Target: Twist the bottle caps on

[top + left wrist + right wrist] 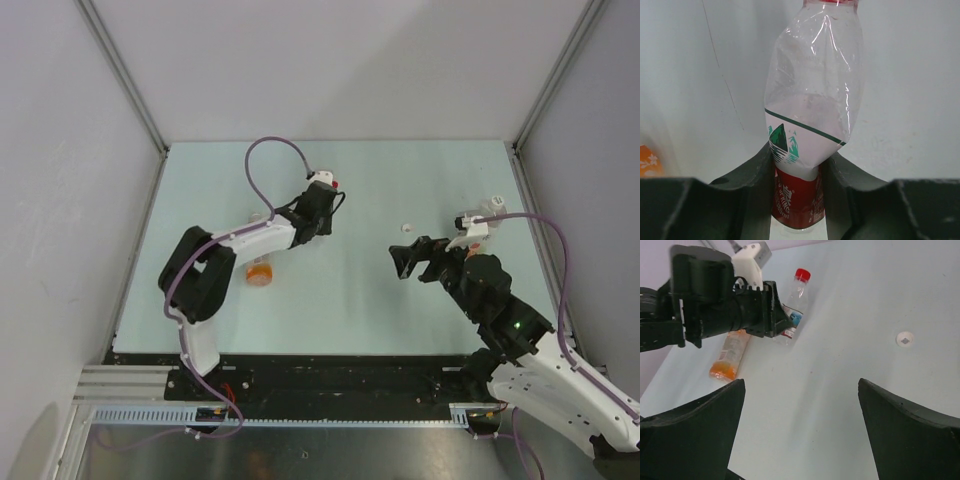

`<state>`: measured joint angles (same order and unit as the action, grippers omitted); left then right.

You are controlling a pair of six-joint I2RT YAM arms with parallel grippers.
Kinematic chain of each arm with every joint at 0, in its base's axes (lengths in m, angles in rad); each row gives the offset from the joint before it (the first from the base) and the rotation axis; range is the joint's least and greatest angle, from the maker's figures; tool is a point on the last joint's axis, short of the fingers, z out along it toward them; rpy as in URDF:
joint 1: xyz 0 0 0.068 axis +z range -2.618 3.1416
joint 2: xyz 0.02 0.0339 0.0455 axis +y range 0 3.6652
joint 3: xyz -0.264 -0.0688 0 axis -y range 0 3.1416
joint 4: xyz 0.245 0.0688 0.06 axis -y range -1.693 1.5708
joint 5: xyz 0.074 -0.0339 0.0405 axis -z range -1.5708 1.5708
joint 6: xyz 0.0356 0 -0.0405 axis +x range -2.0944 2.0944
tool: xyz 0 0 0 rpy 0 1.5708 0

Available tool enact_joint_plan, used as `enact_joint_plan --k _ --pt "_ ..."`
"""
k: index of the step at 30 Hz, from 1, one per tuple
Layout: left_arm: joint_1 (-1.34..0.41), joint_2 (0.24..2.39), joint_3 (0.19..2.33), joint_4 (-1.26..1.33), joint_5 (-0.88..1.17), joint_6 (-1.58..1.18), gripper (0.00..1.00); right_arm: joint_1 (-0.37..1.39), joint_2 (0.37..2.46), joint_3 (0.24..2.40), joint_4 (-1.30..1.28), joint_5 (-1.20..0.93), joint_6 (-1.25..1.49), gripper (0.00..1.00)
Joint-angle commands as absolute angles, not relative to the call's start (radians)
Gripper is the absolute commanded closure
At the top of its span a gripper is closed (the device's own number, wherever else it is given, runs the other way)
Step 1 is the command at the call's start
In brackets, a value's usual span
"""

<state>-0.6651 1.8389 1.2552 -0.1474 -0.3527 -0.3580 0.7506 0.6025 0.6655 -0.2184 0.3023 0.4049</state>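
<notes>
My left gripper [318, 205] is shut on the bottle with the red-and-white label [810, 120], gripping its lower body between both fingers [750, 190]. The red cap [333, 183] sits on this bottle's neck, seen also in the right wrist view [802, 274]. The orange-liquid bottle [260, 271] lies on the table beside the left arm. A white cap [405, 228] lies loose mid-table, also in the right wrist view [905, 338]. My right gripper [403, 260] is open and empty, just near of that cap. A clear bottle with a white label [491, 207] lies at the far right.
The pale table [350, 310] is walled in by white panels on three sides. The left arm's purple cable [262, 160] loops above the table behind the left gripper. The right arm's cable [556, 250] runs along the right side.
</notes>
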Motion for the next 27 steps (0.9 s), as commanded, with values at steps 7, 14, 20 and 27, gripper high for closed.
enact_joint_plan --k 7,14,20,27 --pt "-0.64 1.942 1.367 -0.265 -0.332 -0.4 0.51 0.745 0.623 0.666 -0.247 0.39 0.376 0.01" --pt "-0.64 1.912 1.345 -0.268 -0.296 -0.38 0.28 0.744 0.656 0.666 -0.254 0.428 0.367 0.01" --pt "-0.639 1.844 1.315 -0.266 -0.268 -0.377 0.04 0.742 0.674 0.666 -0.262 0.445 0.358 0.01" --pt "-0.642 1.68 1.248 -0.262 -0.209 -0.365 0.01 0.737 0.704 0.666 -0.286 0.486 0.355 0.01"
